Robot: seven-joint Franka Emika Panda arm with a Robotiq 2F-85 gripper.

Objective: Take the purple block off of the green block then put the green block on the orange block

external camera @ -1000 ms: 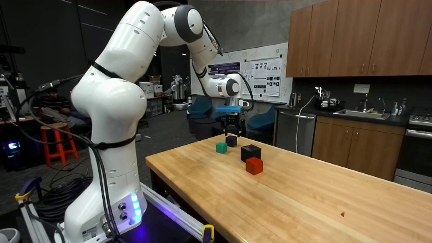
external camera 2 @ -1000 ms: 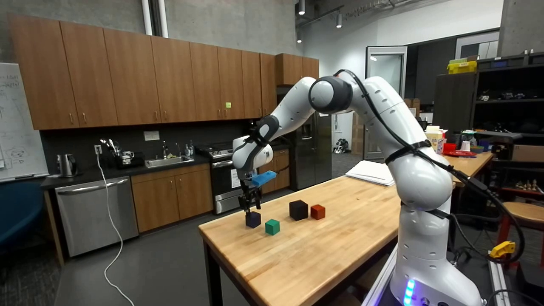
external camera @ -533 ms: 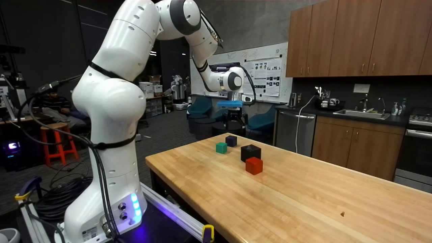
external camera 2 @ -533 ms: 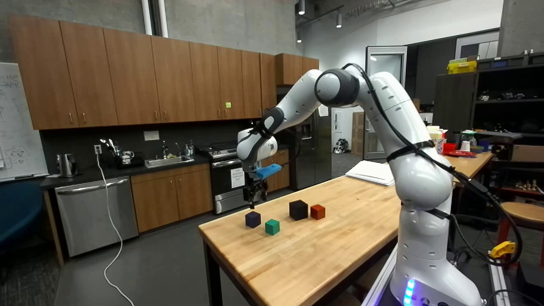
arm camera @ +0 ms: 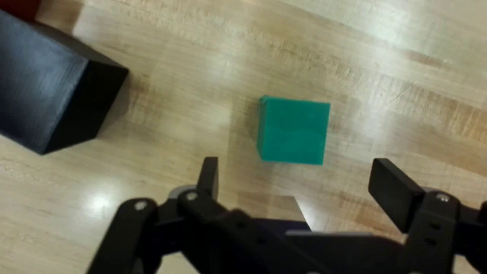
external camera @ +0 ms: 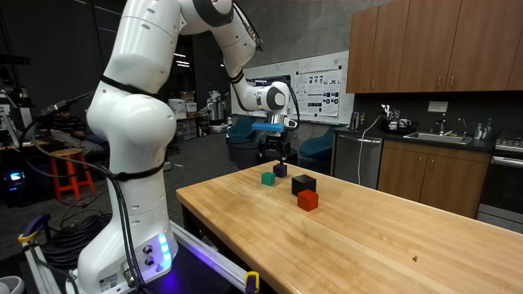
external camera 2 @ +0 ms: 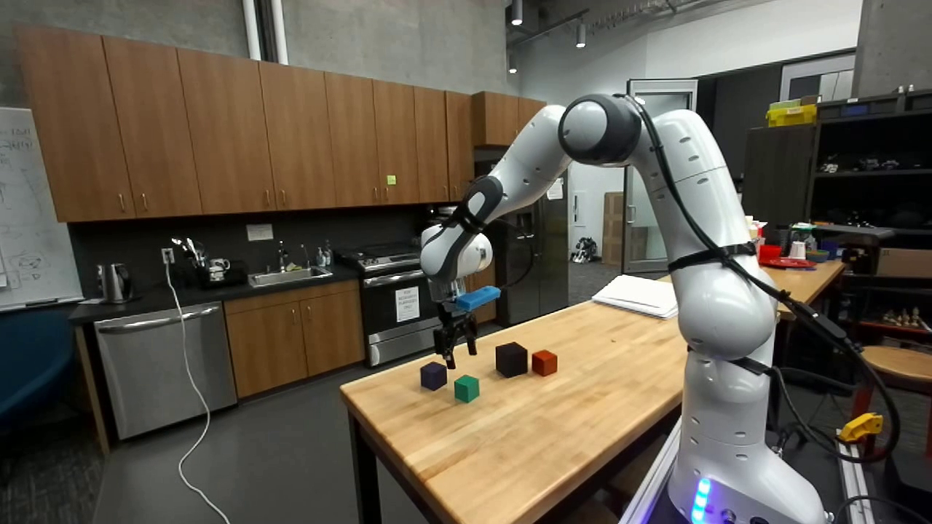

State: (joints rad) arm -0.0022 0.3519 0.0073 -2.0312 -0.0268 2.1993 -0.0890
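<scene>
The teal-green block [external camera: 268, 179] sits on the wooden table and also shows in an exterior view [external camera 2: 467, 388]. The purple block [external camera 2: 433, 376] stands beside it on the table, apart from it. In the wrist view the purple block [arm camera: 283, 225] is mostly hidden behind the gripper. The orange block [external camera: 307, 200] sits farther along the table; only a corner of it [arm camera: 21, 7] shows in the wrist view. My gripper [external camera 2: 461, 356] is open and empty above the table. In the wrist view the green block [arm camera: 296, 131] lies just ahead of the gap between the fingertips [arm camera: 295, 171].
A larger black block [external camera 2: 511, 360] stands on the table close to the orange block; it also shows at the left of the wrist view [arm camera: 38, 83]. White papers [external camera 2: 637, 295] lie at another part of the table. The table edge [external camera 2: 364, 378] is near the purple block.
The gripper has risen from around the purple block, leaving it on the table, and has shifted toward the green block. The blocks have not moved.
</scene>
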